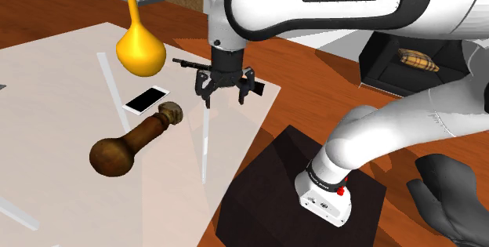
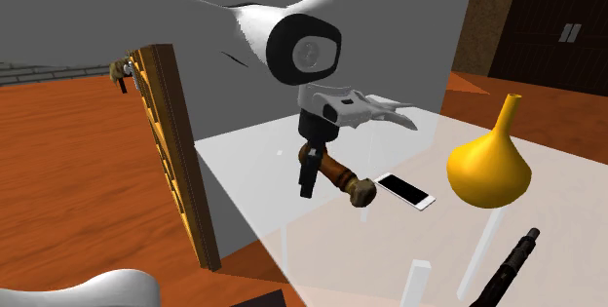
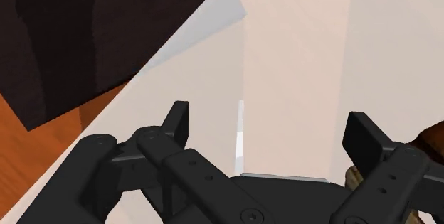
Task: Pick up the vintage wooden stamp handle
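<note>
Pincer (image 1: 223,96) seen poised over pale table (image 1: 63,73). Fingers (image 3: 178,124) spread wide. Nothing clasped, nothing touched. Brown wooden stamp handle (image 1: 132,142) laid flat on table, off toward shoulder view's lower left of pincer, round knob end farthest from it. In wrist view, brown sliver of handle glimpsed just outside one finger, not between them. Phone (image 1: 146,99) lying beside handle's pale end, yellow vase (image 1: 139,49) stood beyond.

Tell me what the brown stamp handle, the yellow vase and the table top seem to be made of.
Stamp handle: probably wood, varnished; mottled brown with a soft sheen on the knob.
Vase: smooth, glossy yellow with bright highlights; glazed ceramic or plastic, unclear.
Table top: likely frosted glass; pale, with its legs showing through.
</note>
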